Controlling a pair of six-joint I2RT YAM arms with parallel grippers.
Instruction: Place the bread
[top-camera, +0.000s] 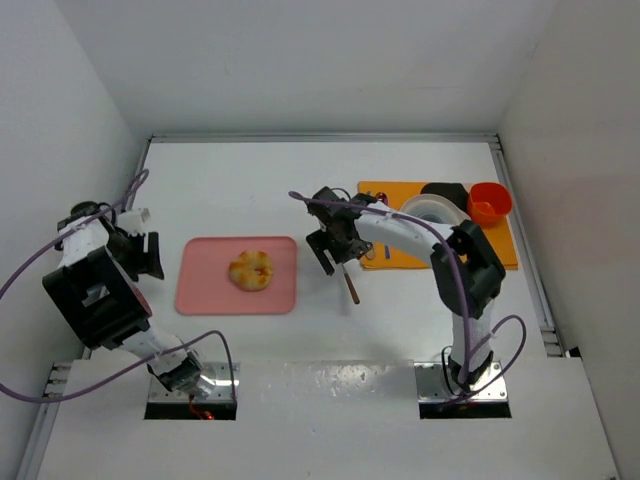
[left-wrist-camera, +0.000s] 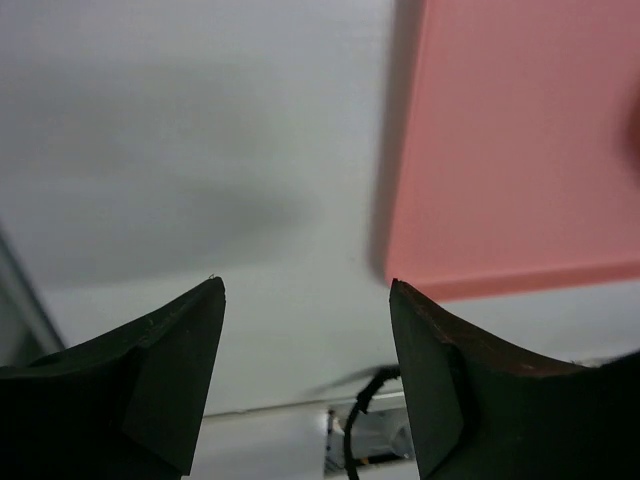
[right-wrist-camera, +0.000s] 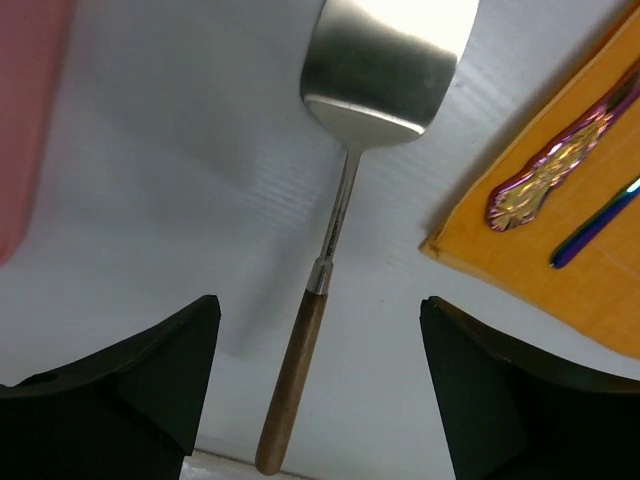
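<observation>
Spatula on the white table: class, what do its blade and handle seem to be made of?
The flat silver spatula blade looks like brushed metal, probably steel: grey sheen with bright glare. The brown rounded handle looks like wood, matte, though grain is too blurred to confirm.

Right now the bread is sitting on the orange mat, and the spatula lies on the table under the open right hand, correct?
Not quite: the bread sits on the pink tray, not the orange mat, as the top external view shows. The spatula does lie on the table under the open right hand.
</observation>
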